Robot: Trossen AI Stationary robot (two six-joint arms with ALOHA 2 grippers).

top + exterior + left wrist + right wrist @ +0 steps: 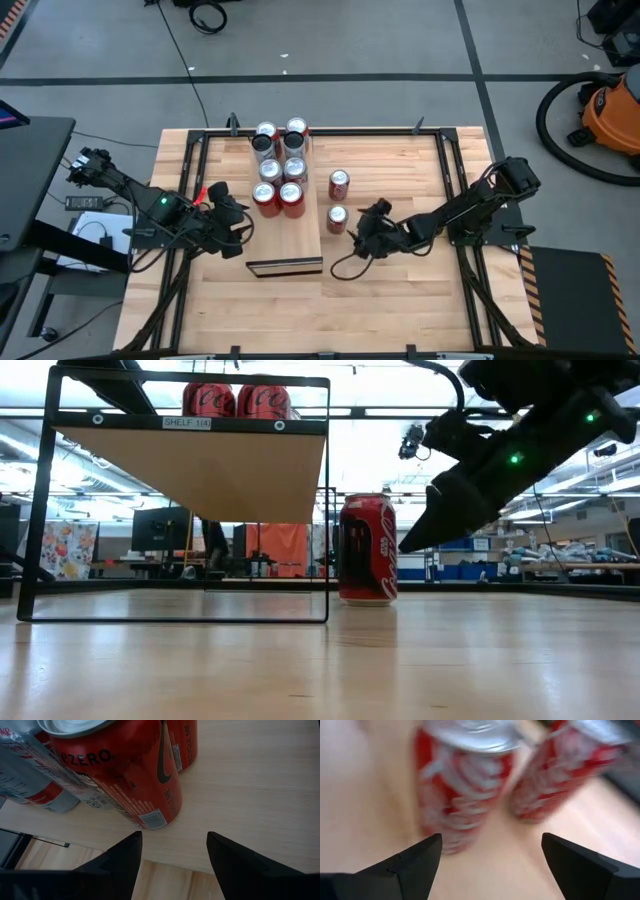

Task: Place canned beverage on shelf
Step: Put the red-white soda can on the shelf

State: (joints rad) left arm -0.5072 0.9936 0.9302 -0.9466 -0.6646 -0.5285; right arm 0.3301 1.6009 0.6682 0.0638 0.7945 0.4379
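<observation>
done so far: eight cans (279, 168) already up on the shelf (285, 242), bunched at its far end, two red ones nearest the front. Looks like most of the job is behind us.
left to do: two red cans are not shelved yet, both on the counter (400, 300) just right of the shelf. The near can (337, 219) looks like the next pick, the far can (339, 184) sits just behind it.
right claw (357, 236): open, nothing in it, low over the counter right by the near can. Wrist view has both loose cans ahead between the fingers, so I'd guess it's lining up a grab, not yet closed on anything.
left claw (236, 222): open and empty too, parked at the shelf's left edge beside the front red cans.
hard to see: right wrist view is smeared, labels unreadable. Low view shows only one can on the counter, the other hides behind it or the arm. Can't tell from above if the right fingers touch the can. Shelf's open space toward the front looks free.
</observation>
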